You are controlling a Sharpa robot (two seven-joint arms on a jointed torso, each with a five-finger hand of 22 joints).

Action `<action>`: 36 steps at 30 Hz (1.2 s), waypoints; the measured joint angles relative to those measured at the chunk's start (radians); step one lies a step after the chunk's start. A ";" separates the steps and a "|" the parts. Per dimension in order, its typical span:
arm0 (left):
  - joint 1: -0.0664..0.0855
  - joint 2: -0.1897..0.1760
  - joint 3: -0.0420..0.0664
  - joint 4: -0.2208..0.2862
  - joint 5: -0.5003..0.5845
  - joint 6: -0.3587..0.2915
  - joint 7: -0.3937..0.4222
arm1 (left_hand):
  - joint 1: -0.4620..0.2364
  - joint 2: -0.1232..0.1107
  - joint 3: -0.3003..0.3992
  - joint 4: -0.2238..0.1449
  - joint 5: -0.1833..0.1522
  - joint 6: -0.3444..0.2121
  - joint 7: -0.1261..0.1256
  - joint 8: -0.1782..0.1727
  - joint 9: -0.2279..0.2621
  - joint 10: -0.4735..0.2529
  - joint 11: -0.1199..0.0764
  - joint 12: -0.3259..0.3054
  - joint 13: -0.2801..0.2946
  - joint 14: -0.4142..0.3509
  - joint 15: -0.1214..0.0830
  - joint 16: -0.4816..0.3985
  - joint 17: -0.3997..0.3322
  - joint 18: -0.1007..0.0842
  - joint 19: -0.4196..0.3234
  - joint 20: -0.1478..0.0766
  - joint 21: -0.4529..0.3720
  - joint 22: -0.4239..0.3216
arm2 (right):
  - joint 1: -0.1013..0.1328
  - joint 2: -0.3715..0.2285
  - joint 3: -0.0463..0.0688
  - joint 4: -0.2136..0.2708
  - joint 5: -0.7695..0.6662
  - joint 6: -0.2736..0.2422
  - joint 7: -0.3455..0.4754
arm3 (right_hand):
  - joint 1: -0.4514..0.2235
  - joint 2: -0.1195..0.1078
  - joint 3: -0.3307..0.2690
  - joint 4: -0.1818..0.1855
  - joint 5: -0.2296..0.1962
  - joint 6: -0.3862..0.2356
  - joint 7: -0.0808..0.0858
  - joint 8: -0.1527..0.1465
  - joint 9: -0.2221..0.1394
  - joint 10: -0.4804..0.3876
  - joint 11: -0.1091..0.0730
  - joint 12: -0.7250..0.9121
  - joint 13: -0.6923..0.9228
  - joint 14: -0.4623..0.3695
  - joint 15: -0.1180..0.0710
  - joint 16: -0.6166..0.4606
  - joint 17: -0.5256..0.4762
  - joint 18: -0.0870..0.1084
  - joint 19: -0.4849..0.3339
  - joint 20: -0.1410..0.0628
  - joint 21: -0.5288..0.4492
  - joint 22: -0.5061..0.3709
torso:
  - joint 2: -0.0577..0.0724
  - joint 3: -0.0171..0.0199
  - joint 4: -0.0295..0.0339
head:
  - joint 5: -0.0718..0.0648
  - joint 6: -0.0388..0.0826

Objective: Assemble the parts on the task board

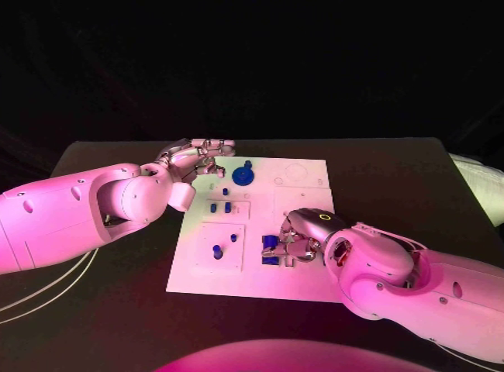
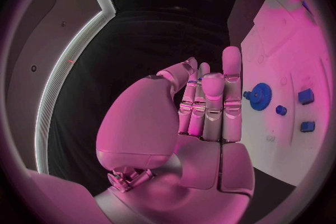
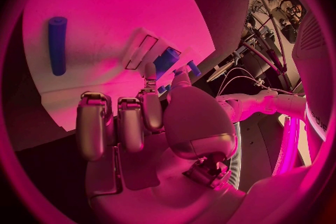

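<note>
The white task board lies in the middle of the head view on the black table. Several blue parts sit on it: a round gear-like disc near its upper left corner, two short pegs side by side below that, one peg standing in a square recess at the lower left, and a cluster of small blue blocks just below centre.

The right hand comes in from the lower right and rests over the board's middle, its fingers down against that cluster of blocks. In the right wrist view the fingertips meet a blue piece at a slotted block, but whether the piece is actually pinched I cannot tell. A long blue cylinder lies apart on the board in that view.

The left hand hovers at the board's upper left corner, just beside the disc. The left wrist view shows its fingers straight and close together with nothing in them, the disc to their right.
</note>
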 measured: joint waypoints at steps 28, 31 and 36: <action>0.000 -0.005 -0.001 -0.002 -0.002 0.002 -0.005 | 0.000 0.000 0.000 0.000 0.000 -0.002 -0.002 0.000 0.000 0.000 0.000 0.000 0.000 0.000 0.000 0.000 0.000 0.000 0.000 0.000 0.000 0.000 | 0.028 -0.249 0.019 0.133 0.112 -0.149 0.044 | 0.165 0.000 0.013 -0.049 0.155 -0.098 0.051 -0.094 -0.018 -0.046 0.033 -0.171 0.026 0.001 0.021 -0.006 0.000 0.000 -0.005 0.013 -0.020 -0.002 | -0.004 -0.0012 -0.0064 | -0.014 0.003; 0.000 -0.005 -0.001 -0.002 -0.002 0.002 -0.004 | 0.000 0.000 0.000 0.000 0.000 -0.003 -0.003 0.000 0.000 0.000 0.000 0.000 0.000 0.000 0.000 0.000 -0.002 0.000 -0.004 0.004 0.000 -0.001 | 0.030 -0.288 0.016 0.141 0.120 -0.150 0.051 | 0.175 0.011 0.013 -0.049 0.162 -0.093 0.046 -0.094 -0.018 -0.047 0.032 -0.184 -0.043 0.004 0.025 -0.006 0.000 0.000 -0.005 0.013 -0.020 -0.002 | -0.006 -0.0018 -0.0113 | -0.018 0.004; 0.000 -0.005 -0.002 -0.002 -0.003 0.002 -0.001 | 0.000 0.000 0.000 0.000 0.000 -0.003 -0.003 0.000 0.000 0.000 0.000 0.004 0.000 -0.002 -0.002 0.000 -0.002 0.000 -0.004 0.004 0.000 -0.001 | 0.018 -0.328 0.009 0.139 0.102 -0.134 0.053 | 0.175 0.010 0.001 -0.037 0.176 -0.082 0.043 -0.094 -0.018 -0.068 0.029 -0.242 -0.079 0.004 0.024 -0.013 0.000 0.000 -0.009 0.016 -0.026 -0.014 | -0.008 -0.0009 -0.0200 | -0.020 0.005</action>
